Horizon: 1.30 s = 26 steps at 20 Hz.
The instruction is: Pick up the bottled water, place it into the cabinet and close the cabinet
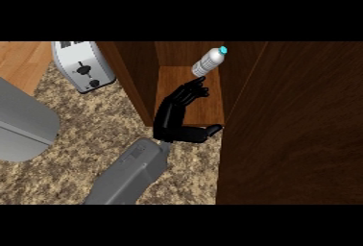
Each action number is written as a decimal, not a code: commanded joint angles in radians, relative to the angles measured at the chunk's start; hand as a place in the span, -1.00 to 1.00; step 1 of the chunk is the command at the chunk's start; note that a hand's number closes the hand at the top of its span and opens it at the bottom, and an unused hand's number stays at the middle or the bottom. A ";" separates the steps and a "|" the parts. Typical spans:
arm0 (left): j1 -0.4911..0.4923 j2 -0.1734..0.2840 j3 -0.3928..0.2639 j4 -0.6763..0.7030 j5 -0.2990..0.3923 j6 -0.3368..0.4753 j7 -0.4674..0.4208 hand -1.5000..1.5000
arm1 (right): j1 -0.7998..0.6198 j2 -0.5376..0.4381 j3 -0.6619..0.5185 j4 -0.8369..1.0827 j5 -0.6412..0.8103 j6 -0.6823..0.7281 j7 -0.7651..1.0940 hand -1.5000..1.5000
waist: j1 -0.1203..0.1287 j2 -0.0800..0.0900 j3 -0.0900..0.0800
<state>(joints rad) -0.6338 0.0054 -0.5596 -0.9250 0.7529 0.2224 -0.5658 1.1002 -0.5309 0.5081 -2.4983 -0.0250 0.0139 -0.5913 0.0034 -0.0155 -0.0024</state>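
We see the water bottle standing at the back edge of the cabinet shelf; our left hand reaches in with partly bent fingers just touching it, door not yet closed.

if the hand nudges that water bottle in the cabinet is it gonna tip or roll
Probably tips: the water bottle is tall and narrow and already looks tilted on the cabinet shelf. Once down, its round body would likely roll. The hand has its fingers at the bottle's base, so a nudge there may topple it.
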 commanded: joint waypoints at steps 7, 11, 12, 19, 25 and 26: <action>0.463 0.186 -0.111 -0.439 -0.039 0.075 -0.025 -1.00 | 0.040 -0.024 0.045 -0.153 0.094 -0.073 0.048 -1.00 | 0.028 0.000 0.000; 0.623 0.268 -0.124 -0.598 -0.023 0.046 -0.060 -1.00 | 0.016 -0.122 0.062 -0.129 0.145 -0.020 0.069 1.00 | 0.040 0.002 -0.001; 0.641 0.343 -0.082 -0.573 0.002 -0.045 -0.084 -1.00 | -0.007 -0.149 0.059 -0.129 0.158 -0.002 0.074 1.00 | 0.042 0.007 -0.003; 0.766 0.497 -0.053 -0.700 0.003 -0.126 -0.135 -1.00 | -0.140 -0.322 0.064 -0.142 0.244 0.092 0.103 1.00 | 0.061 0.004 -0.006; 0.908 0.629 0.016 -0.754 0.028 -0.222 -0.224 -1.00 | -0.224 -0.346 0.136 -0.187 0.243 0.066 0.167 1.00 | 0.065 0.004 -0.009; 0.907 0.664 0.048 -0.761 0.040 -0.238 -0.223 -1.00 | -0.246 -0.331 0.157 -0.201 0.223 0.054 0.190 1.00 | 0.066 0.008 -0.008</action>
<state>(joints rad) 0.2124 0.5824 -0.5660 -1.6559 0.7709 0.0452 -0.7504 0.8988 -0.8263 0.5995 -2.5025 0.0439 0.0535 -0.5267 0.0652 -0.0118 -0.0097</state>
